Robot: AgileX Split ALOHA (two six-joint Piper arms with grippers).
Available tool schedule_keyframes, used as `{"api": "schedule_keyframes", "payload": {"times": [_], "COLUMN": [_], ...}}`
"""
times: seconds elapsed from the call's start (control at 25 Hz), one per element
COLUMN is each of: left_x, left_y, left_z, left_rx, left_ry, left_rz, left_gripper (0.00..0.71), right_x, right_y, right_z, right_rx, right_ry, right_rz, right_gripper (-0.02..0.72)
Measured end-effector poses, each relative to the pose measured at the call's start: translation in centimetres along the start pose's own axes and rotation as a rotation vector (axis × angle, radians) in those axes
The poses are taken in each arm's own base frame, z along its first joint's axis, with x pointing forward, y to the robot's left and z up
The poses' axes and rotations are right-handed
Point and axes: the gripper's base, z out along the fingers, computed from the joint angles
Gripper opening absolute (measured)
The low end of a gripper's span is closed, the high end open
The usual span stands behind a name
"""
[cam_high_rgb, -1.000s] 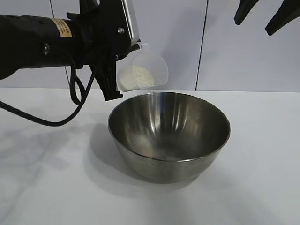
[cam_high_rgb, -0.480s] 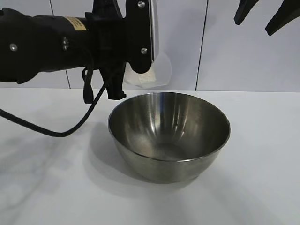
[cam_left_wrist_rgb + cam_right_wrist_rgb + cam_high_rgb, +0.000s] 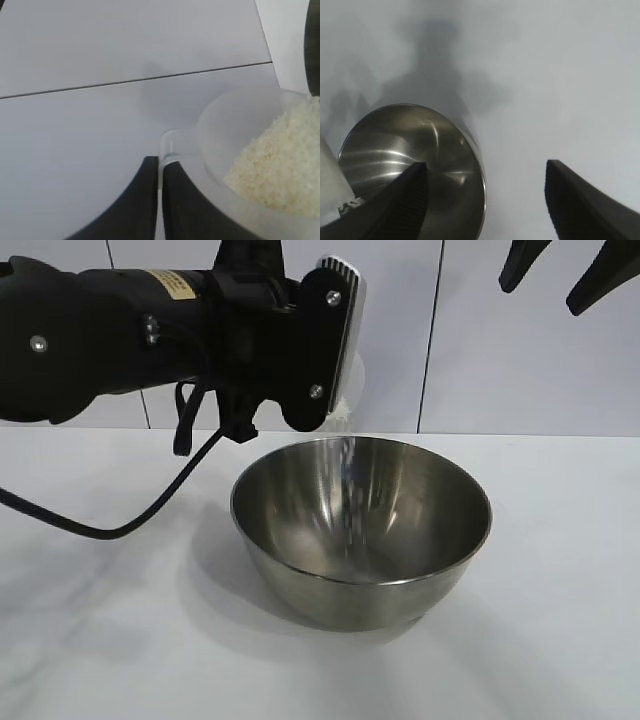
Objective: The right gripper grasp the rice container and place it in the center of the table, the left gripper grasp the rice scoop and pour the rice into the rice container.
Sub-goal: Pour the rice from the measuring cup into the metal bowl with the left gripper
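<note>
The rice container [image 3: 360, 540], a shiny steel bowl, stands upright in the middle of the white table [image 3: 110, 640]. My left gripper [image 3: 160, 162] is shut on the handle tab of the rice scoop [image 3: 225, 125], which holds a heap of rice [image 3: 285, 155]. In the exterior view the left arm's rolled black wrist [image 3: 250, 340] hides most of the scoop; only its translucent edge [image 3: 352, 390] shows above the bowl's back rim. A thin trickle of grains [image 3: 345, 465] seems to fall into the bowl. My right gripper [image 3: 570, 275] hangs open and empty, high above and right of the bowl [image 3: 410, 145].
The left arm's black cable [image 3: 130, 525] hangs in the air above the table left of the bowl. A panelled white wall [image 3: 500, 360] closes off the back. Bare tabletop [image 3: 545, 90] lies on all sides of the bowl.
The left wrist has rolled further, tipping the scoop over the bowl's back rim until the gripper body covers it. The bowl and the right gripper have not moved.
</note>
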Motion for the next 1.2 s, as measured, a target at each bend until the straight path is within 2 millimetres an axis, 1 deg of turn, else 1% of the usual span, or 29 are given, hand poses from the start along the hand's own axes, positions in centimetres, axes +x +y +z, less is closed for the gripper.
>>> {"api": "schedule_keyframes", "payload": {"times": [0.16,0.4,0.48,0.64,0.8,0.96,1.2], "left_x": [0.2,0.0,0.1,0.1,-0.6,-1.2,-1.5], "left_y": [0.1,-1.5,-1.6,-1.1,-0.9,-0.7,-0.6], "left_z": [-0.2,-1.3,-1.4,-1.4,-1.5,-1.6,-1.6], "left_rx": [-0.04,-0.006,-0.015,-0.063,-0.079,-0.093,-0.109], "left_ry": [0.022,0.013,0.019,0.033,0.017,-0.008,-0.031], "left_rz": [0.124,0.26,0.299,0.326,0.334,0.379,0.416], "left_gripper": [0.009,0.009,0.009,0.009,0.009,0.009,0.009], "right_x": [0.0,0.0,0.0,0.0,0.0,0.0,0.0], "right_y": [0.0,0.0,0.0,0.0,0.0,0.0,0.0], "right_z": [0.0,0.0,0.0,0.0,0.0,0.0,0.0], "right_rx": [0.0,0.0,0.0,0.0,0.0,-0.001,-0.002], "right_ry": [0.0,-0.002,-0.003,-0.003,-0.004,-0.004,-0.005], "right_rz": [0.0,0.0,0.0,0.0,0.0,0.001,0.001], "right_gripper": [0.463,0.463,0.463,0.463,0.463,0.463,0.463]}}
